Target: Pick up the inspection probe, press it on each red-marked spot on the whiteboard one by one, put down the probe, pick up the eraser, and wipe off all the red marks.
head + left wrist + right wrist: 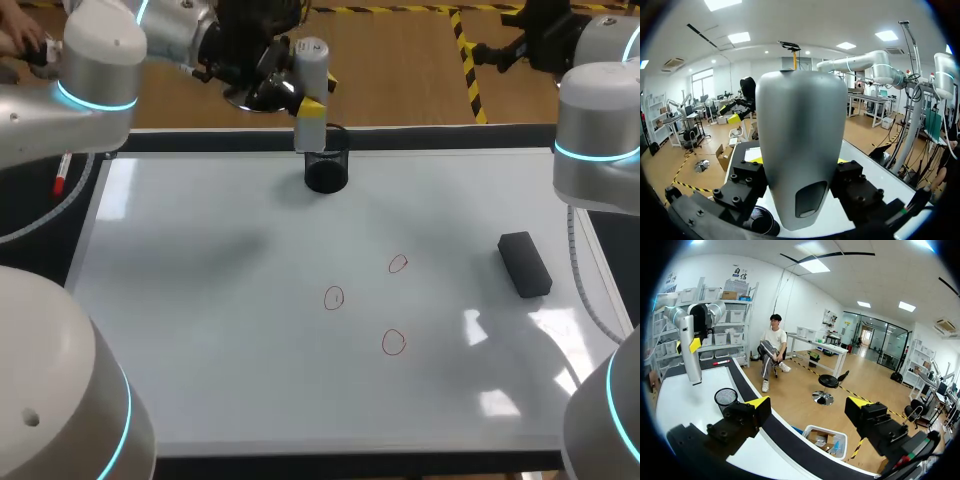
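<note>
L gripper [309, 105] pinches 1 probe [312, 68]; R gripper [807, 409] spread; 3 red marks [334, 298], 1 eraser [525, 264].

The cup [326, 172] at the far edge and the eraser [525, 264] at right break the open whiteboard [200, 330].

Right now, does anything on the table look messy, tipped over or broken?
Nothing stands out. The probe is upright in the left gripper, the black cup stands upright, the eraser lies flat on the whiteboard, and the three red marks are neat, unsmudged circles.
</note>
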`<state>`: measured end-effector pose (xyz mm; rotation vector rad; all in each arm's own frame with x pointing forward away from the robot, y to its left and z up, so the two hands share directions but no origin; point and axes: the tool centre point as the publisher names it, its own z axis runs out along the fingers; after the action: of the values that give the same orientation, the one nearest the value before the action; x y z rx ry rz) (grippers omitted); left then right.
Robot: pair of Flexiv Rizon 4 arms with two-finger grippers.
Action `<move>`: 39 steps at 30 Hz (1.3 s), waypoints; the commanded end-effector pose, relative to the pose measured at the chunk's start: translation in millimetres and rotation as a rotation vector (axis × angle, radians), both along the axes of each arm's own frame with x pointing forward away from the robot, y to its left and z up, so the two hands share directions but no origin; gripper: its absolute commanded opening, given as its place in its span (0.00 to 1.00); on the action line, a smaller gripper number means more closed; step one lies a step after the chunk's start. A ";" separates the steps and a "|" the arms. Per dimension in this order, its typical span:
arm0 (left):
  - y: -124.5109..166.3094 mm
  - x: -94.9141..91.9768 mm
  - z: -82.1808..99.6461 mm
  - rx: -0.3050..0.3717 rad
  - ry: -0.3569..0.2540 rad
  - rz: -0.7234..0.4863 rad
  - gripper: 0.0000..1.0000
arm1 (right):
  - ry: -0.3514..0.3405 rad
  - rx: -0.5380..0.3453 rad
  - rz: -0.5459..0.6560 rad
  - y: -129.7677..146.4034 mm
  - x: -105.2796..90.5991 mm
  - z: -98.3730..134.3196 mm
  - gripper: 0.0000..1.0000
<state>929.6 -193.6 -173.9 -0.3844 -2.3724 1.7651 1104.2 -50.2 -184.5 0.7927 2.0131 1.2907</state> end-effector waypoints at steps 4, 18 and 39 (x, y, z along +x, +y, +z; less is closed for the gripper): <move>1.6 -24.0 -2.5 -0.022 -0.030 0.124 0.00 | 0.000 0.000 0.000 -0.1 0.0 0.0 1.00; -7.1 -59.6 -16.6 -0.032 -0.025 0.095 0.00 | 0.000 0.000 0.000 -0.1 0.0 0.0 1.00; -30.9 -101.6 -44.4 -0.064 0.008 0.040 0.00 | 0.000 0.000 0.000 -0.1 0.0 0.0 1.00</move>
<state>829.7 -220.5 -214.7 -0.3418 -2.3430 1.8531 1104.2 -50.3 -184.5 0.7928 2.0131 1.2906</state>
